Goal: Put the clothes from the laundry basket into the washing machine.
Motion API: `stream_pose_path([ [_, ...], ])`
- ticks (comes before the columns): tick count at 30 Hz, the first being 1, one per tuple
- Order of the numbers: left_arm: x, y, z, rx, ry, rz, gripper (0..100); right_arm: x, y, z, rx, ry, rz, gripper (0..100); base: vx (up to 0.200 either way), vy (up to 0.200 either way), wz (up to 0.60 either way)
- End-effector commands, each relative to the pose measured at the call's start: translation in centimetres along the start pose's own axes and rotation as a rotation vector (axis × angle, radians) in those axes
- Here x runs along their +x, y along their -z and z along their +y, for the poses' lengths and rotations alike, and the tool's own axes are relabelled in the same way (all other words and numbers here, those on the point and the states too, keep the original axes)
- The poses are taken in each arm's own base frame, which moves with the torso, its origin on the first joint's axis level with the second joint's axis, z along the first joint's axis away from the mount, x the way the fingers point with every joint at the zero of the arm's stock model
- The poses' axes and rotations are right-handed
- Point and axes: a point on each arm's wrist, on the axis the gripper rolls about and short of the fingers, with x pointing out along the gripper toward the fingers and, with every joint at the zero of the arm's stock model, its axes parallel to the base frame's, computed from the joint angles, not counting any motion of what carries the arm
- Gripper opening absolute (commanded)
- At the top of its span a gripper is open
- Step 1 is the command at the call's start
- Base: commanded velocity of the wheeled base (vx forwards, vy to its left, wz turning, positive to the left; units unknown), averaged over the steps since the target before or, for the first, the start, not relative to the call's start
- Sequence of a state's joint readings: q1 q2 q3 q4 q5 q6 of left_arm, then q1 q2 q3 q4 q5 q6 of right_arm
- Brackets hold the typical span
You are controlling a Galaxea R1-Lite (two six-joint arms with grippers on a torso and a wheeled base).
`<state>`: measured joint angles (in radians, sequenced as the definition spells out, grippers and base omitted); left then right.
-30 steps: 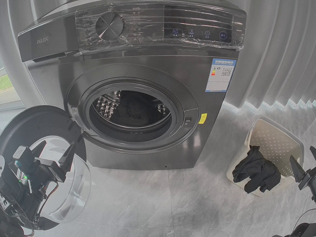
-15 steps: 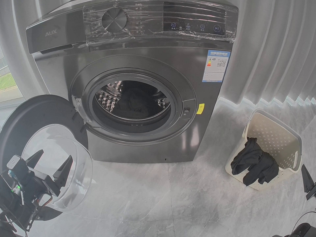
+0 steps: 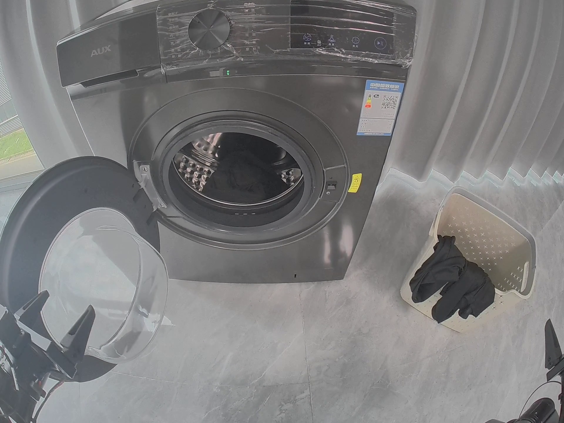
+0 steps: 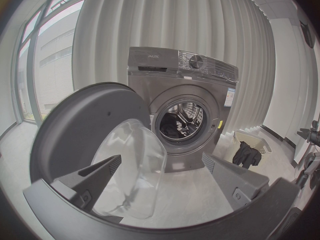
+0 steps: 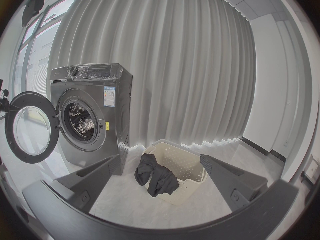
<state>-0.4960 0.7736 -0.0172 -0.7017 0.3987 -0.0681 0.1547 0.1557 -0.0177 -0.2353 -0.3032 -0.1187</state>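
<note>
The black clothes [image 3: 451,286], looking soft, light and floppy, are hanging over the near left rim of the laundry basket [image 3: 530,248] right of the washing machine [image 3: 247,89], asking for a pinch at their bunched middle, while the left claw [image 3: 63,308] and the right claw [image 5: 158,160] are both gaping apart, empty.

Black clothes [image 3: 452,277] across tilted cream basket [image 3: 493,236] — washing machine [image 3: 252,95] open
</note>
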Motion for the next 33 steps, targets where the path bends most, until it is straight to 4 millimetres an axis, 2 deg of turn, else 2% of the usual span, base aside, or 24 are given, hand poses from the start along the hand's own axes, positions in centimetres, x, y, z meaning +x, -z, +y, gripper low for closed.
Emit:
stream_pose_path([
  [1,-1.5,0.2,0.9,-0.018,-0.044,-0.059,100,-0.5,0.6,-0.1,0.007,0.029,-0.025,100,-0.200,0.000,0.00],
  [6,-1.9,0.2,1.4,-0.032,-0.107,-0.086,100,-1.0,0.8,0.2,-0.018,0.132,-0.040,100,-0.120,0.000,0.00],
  [11,-2.5,0.6,1.7,-0.025,-0.147,-0.085,100,-1.4,1.7,0.4,-0.008,0.040,-0.012,100,0.000,0.000,0.00],
  [12,-3.2,1.0,1.9,-0.021,-0.139,-0.078,100,-1.5,2.4,0.4,0.007,0.031,0.043,100,0.000,0.000,0.00],
  [26,-7.5,5.0,2.4,0.037,-0.091,-0.095,100,-1.5,2.3,0.6,0.044,-0.026,0.030,100,0.000,0.000,0.00],
  [33,-7.6,5.6,2.5,0.051,-0.131,-0.041,100,-1.5,2.3,0.6,0.071,-0.041,0.030,100,0.000,0.000,0.00],
])
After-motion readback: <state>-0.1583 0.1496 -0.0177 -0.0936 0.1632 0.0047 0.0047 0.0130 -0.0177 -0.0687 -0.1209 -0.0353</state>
